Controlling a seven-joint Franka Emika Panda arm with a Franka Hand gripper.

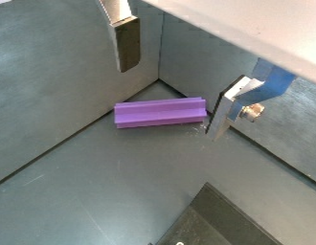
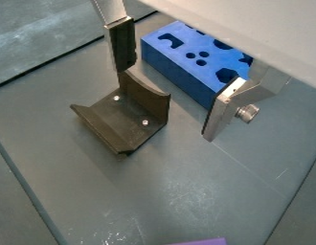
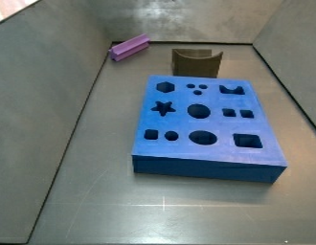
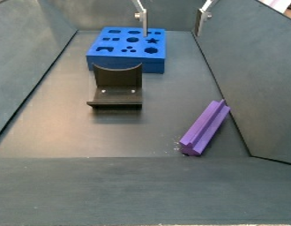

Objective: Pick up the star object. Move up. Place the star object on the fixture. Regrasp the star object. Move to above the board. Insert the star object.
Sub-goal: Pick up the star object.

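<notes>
The gripper hangs high over the worktop with its fingers spread wide and nothing between them; in a side view only the finger tips show at the upper edge, so it is well clear of everything below. The star object lies flat on its side beneath the gap between the fingers, nearer the finger with the bolt, close against the enclosure wall. Its long axis runs roughly from one finger toward the other, so the fingers will probably need turning to close across its narrow width. Pickup has not begun.

The fixture stands on the worktop below the plain finger in a wrist view, its curved notch facing up, presumably so the prism can be cradled there for a regrasp. The board sits just beyond it, its star-shaped hole open upward to take the piece end-on.
</notes>
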